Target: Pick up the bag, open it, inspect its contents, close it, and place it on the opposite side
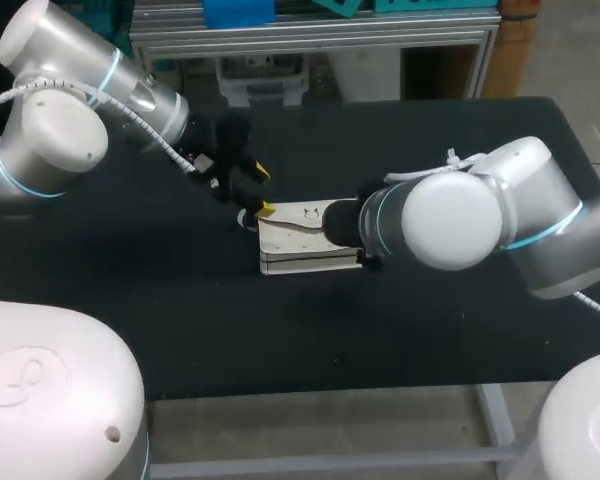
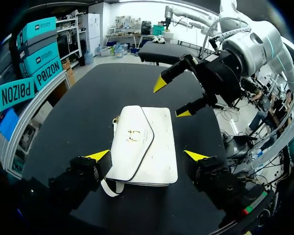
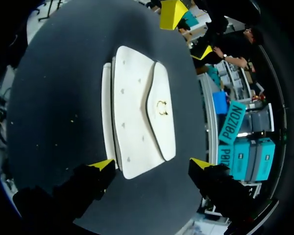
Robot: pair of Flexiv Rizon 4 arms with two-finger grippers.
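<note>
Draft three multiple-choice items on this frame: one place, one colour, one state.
1. Where is the bag? A) held in the air B) flat on the table C) on a shelf
2. Bag colour? A) white B) red C) brown
3. State of the flap? A) lifted open B) missing C) closed

1 B: it lies on the black table, with no finger under it.
2 A: it is white in all three views.
3 C: the flap lies down over the front, gold clasp in place.
</note>
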